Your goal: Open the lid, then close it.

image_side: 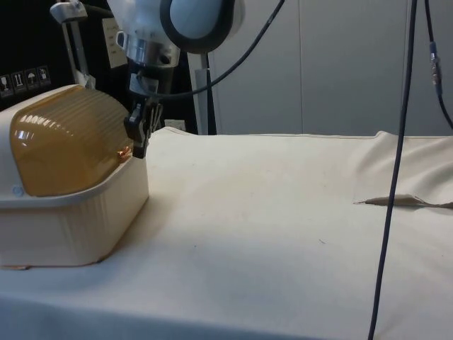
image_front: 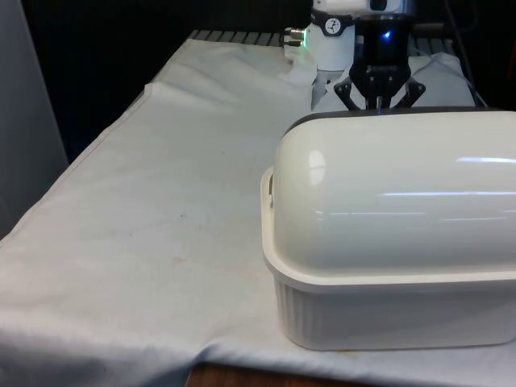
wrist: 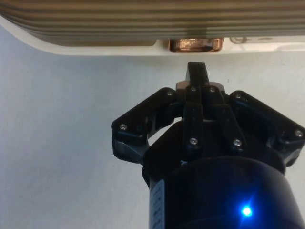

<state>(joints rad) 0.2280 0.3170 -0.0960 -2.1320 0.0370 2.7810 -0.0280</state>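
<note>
A cream bread box (image_front: 387, 306) stands at the front view's right with its smooth white back to that camera. In the side view its ribbed amber roll lid (image_side: 64, 142) is pulled down over the cream base (image_side: 92, 212). A small copper-coloured handle (image_side: 124, 151) (wrist: 195, 45) sits at the lid's lower edge. My black gripper (image_side: 139, 144) (wrist: 197, 71) (image_front: 379, 101) hangs right in front of that handle, its tips just short of it. The fingers are pressed together, shut, with nothing between them.
White cloth covers the table (image_side: 283, 234), with open room beyond the box in the side view. A raised fold in the cloth (image_side: 400, 200) lies towards that view's right. A dark cable (image_side: 396, 177) hangs down there.
</note>
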